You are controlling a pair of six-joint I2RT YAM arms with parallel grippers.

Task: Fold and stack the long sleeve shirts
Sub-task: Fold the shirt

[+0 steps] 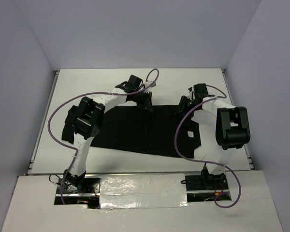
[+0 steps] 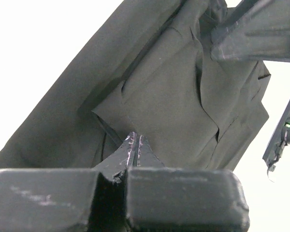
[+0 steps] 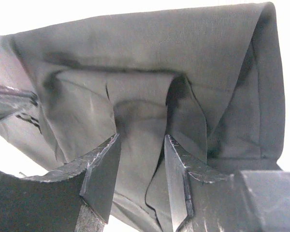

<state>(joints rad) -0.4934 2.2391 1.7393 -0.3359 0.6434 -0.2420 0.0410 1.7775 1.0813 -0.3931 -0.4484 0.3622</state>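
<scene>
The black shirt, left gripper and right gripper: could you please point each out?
black shirt [image 1: 130, 131], top external view, middle of its body.
left gripper [image 2: 135, 137], left wrist view, between its shut fingertips.
right gripper [image 3: 141, 137], right wrist view, between its parted fingertips.

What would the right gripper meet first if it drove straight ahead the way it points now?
The black shirt. The right gripper has its jaws open with a fold of it showing between them, so cloth comes first, probably almost at once; exact depth is hard to judge.

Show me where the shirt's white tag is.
Top view: the white tag sits on the right side of the black shirt, beside a purple cable.
</scene>
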